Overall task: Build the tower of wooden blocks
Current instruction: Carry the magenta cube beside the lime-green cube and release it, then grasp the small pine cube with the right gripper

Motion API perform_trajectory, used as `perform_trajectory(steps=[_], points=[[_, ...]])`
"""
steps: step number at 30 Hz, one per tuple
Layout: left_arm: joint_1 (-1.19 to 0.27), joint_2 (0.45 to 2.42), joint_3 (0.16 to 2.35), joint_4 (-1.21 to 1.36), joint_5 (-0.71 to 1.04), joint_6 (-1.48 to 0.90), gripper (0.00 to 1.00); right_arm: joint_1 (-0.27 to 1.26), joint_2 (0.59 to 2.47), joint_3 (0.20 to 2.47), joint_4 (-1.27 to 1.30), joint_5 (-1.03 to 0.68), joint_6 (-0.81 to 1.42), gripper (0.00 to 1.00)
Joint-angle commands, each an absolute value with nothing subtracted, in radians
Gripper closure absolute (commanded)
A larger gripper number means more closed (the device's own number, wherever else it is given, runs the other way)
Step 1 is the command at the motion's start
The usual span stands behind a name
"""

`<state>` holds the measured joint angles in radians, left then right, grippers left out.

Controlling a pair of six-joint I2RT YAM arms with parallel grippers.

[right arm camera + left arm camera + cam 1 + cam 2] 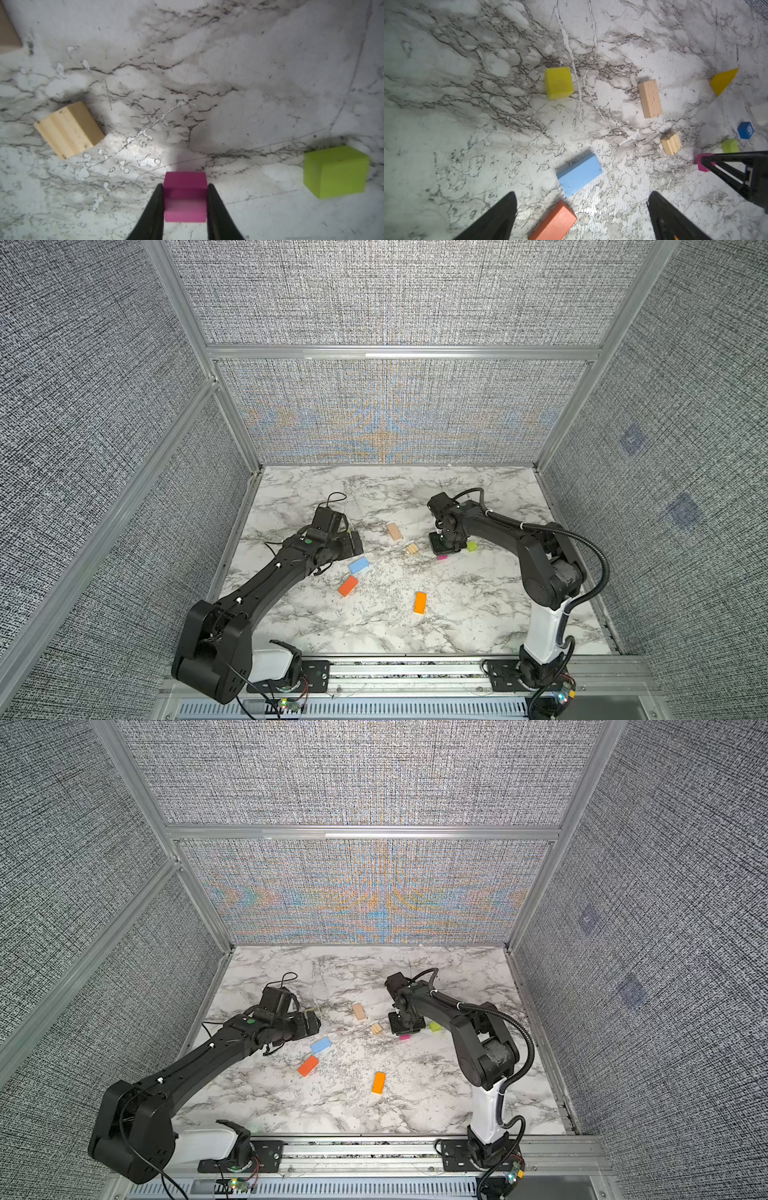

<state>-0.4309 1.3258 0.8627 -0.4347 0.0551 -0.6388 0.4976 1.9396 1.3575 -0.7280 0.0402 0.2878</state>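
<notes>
Between right pincer (185, 186) tips, right-wrist view alone: magenta block (185, 200) clamped.

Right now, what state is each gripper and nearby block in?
Right gripper: shut on the magenta wooden cube.
Left gripper: open, empty.
Light blue wooden bar: lying flat, free.
Lime green wooden cube: resting on the marble table, free.
Ridged bare-wood block: lying free.

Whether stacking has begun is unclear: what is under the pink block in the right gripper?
Only marble table shows around the pink block held by the right gripper; no block below. Its underside is hidden, contact unclear.
</notes>
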Motion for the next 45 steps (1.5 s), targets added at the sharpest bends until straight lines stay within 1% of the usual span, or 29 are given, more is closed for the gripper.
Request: perform_trajectory(steps=[1,5,7,12,16,25,31,37,42,45], points=[[-0.437,1.330,0.867,-0.423,0.047,-0.634,0.01,0.487,1.952,1.357,-0.715,0.052,0.290,0.76],[-0.440,1.326,0.864,-0.432,0.026,-0.638,0.01,0.484,1.960,1.359,-0.713,0.058,0.292,0.71],[-0.443,1.325,0.864,-0.436,0.022,-0.638,0.01,0.483,1.962,1.361,-0.713,0.060,0.290,0.66],[-0.445,1.320,0.867,-0.443,0.018,-0.637,0.01,0.482,1.967,1.359,-0.716,0.064,0.287,0.49],[-0.445,1.315,0.871,-0.449,0.021,-0.635,0.01,0.482,1.951,1.359,-0.727,0.075,0.285,0.40],[-0.450,1.283,0.889,-0.488,0.032,-0.634,0.01,0.483,1.862,1.376,-0.784,0.087,0.267,0.39],[-0.456,1.272,0.918,-0.527,0.055,-0.621,0.01,0.503,1.815,1.395,-0.804,0.046,0.227,0.41],[-0.458,1.248,0.893,-0.533,0.048,-0.623,0.01,0.577,1.861,1.496,-0.865,0.070,0.183,0.44],[-0.458,1.264,0.888,-0.548,0.040,-0.618,0.01,0.612,1.923,1.567,-0.868,0.040,0.169,0.47],[-0.458,1.279,0.875,-0.532,0.042,-0.618,0.01,0.631,1.982,1.621,-0.877,0.014,0.155,0.47]])
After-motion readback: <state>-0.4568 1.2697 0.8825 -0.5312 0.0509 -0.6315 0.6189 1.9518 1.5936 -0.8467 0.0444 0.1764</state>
